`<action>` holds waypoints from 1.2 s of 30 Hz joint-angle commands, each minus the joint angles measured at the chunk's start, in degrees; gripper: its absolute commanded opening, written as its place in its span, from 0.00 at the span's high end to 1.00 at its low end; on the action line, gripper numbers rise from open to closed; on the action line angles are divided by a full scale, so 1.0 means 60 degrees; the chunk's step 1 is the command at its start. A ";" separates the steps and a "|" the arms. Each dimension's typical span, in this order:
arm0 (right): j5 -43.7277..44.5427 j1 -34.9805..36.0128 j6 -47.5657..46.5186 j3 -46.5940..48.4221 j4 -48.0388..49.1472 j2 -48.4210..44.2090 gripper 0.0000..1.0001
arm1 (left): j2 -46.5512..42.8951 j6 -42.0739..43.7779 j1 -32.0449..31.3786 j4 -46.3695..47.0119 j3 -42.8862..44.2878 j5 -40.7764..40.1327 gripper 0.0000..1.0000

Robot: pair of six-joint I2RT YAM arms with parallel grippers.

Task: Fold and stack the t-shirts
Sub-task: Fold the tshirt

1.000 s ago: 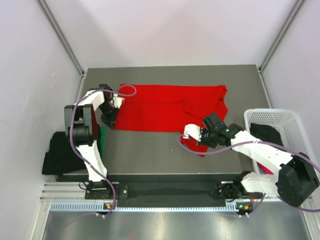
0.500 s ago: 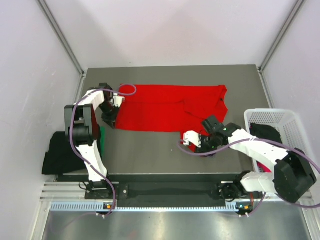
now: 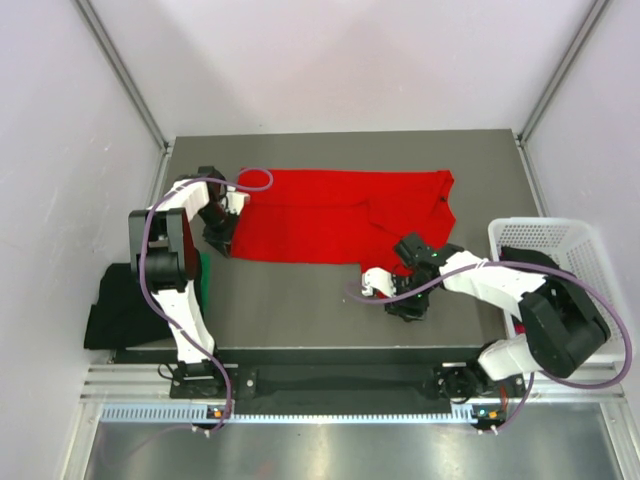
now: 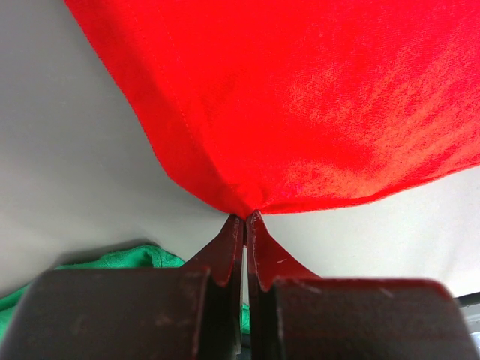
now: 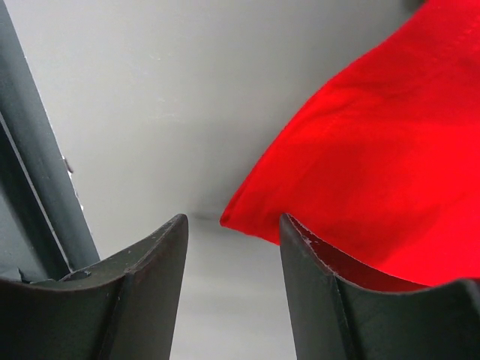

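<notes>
A bright red t-shirt (image 3: 340, 215) lies spread across the far half of the grey table (image 3: 300, 310). My left gripper (image 3: 222, 240) is at the shirt's near-left corner. In the left wrist view it (image 4: 245, 217) is shut on that red corner (image 4: 300, 112), which is gathered into a point. My right gripper (image 3: 405, 300) hangs over the shirt's near-right flap. In the right wrist view it (image 5: 232, 221) is open, and a corner of the red shirt (image 5: 375, 150) lies just beyond its right finger (image 5: 315, 270), with nothing gripped.
A green shirt (image 3: 204, 275) (image 4: 112, 259) and a black shirt (image 3: 120, 305) lie at the table's left edge by the left arm. A white mesh basket (image 3: 578, 232) stands at the right with a black shirt (image 3: 530, 265) in it.
My right gripper has opened and moved toward the near edge, and now covers the red flap that showed beside it before. The left gripper and the shirt's left corner have not moved.
</notes>
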 commanded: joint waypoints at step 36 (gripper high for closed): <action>0.2183 -0.3298 0.0445 0.4940 0.0478 0.0305 1.00 | 0.1119 0.0574 0.0023 -0.2277 0.3900 -0.0075 1.00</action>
